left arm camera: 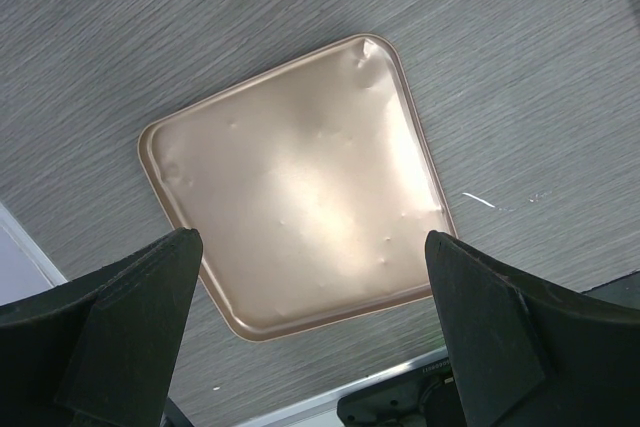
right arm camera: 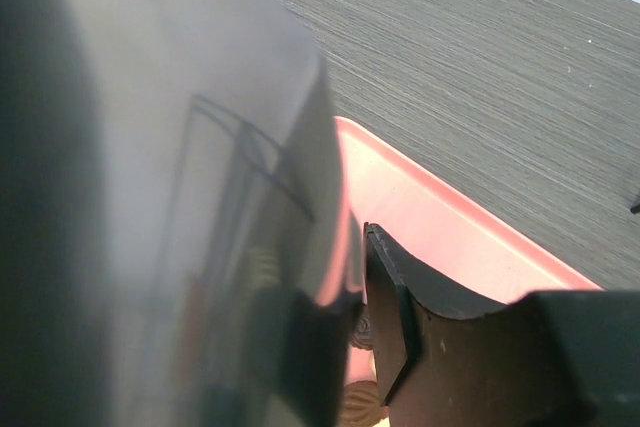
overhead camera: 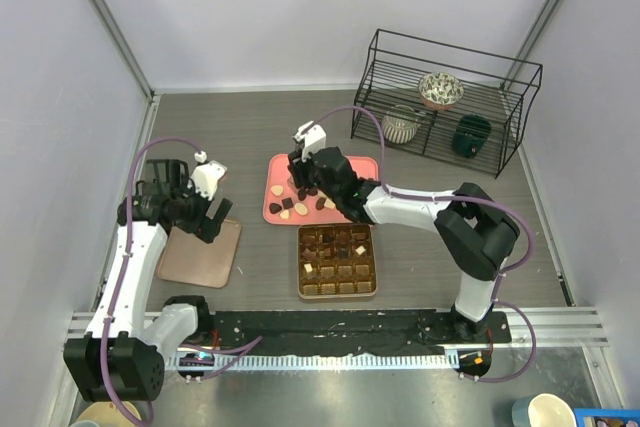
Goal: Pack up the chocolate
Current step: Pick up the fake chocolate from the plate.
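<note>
The chocolate [overhead camera: 287,207] is small, light and stiff. Each piece is probably brittle at the edges, smooth enough to slip, and easily scuffed or cracked by a hard pinch. The safest hold looks like a gentle one across a piece's two opposite sides, low down near the tray [overhead camera: 360,169] so it cannot tip out. Most loose pieces lie on the pink tray in the middle of the worktop [overhead camera: 250,127], and several more already sit in cells along the far rows of the gridded box [overhead camera: 338,290] just in front of it. The right claw [overhead camera: 300,183] is well above the left part of the tray, clear of the pieces there. In its wrist view the fingers [right arm camera: 400,327] stand with only a narrow gap well above the pink surface. Something dark shows in that gap, but the view is too blurred to tell whether a piece is gripped or merely below the fingers. The left claw [left arm camera: 310,242] is spread wide and empty, hanging above the gold lid [left arm camera: 300,177], apart from it.
</note>
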`<action>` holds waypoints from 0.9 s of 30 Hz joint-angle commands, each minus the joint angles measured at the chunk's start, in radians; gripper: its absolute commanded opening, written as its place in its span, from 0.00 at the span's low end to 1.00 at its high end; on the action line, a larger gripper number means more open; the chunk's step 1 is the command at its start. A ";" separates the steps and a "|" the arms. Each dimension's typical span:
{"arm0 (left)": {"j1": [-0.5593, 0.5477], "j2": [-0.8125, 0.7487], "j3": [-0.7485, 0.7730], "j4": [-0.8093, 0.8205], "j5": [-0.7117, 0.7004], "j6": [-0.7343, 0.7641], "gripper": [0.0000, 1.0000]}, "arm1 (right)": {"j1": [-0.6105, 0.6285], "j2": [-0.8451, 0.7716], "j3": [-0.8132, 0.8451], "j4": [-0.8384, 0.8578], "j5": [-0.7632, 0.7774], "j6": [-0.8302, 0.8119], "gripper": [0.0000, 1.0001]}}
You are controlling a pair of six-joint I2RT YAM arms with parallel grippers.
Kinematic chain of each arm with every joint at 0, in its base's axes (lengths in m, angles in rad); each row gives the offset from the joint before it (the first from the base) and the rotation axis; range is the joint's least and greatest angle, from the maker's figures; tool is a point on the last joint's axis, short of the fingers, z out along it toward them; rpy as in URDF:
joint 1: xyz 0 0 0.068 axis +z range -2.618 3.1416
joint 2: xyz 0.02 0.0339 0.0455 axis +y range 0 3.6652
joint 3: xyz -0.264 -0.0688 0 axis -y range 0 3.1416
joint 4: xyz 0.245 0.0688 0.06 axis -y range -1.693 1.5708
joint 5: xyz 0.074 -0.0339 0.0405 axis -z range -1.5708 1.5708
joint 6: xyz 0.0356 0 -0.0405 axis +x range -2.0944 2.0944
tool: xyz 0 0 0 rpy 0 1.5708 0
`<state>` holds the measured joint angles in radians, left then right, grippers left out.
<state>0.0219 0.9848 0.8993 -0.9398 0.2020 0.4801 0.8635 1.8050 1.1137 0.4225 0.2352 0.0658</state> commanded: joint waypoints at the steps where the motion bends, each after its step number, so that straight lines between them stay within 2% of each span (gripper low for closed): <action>1: 0.006 -0.023 0.033 -0.002 -0.003 0.012 1.00 | -0.001 -0.042 -0.028 0.059 -0.004 0.026 0.47; 19: 0.007 -0.032 0.046 -0.022 0.001 0.021 1.00 | 0.014 -0.121 -0.100 0.007 0.006 0.017 0.48; 21: 0.006 -0.034 0.044 -0.021 -0.001 0.022 1.00 | 0.014 -0.121 -0.100 0.007 0.006 0.017 0.47; 27: 0.007 -0.037 0.036 -0.019 -0.003 0.023 1.00 | 0.014 -0.119 -0.078 0.005 0.013 0.006 0.34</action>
<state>0.0219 0.9703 0.9031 -0.9581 0.2016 0.4847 0.8715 1.7275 1.0206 0.4328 0.2363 0.0807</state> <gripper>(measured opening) 0.996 0.372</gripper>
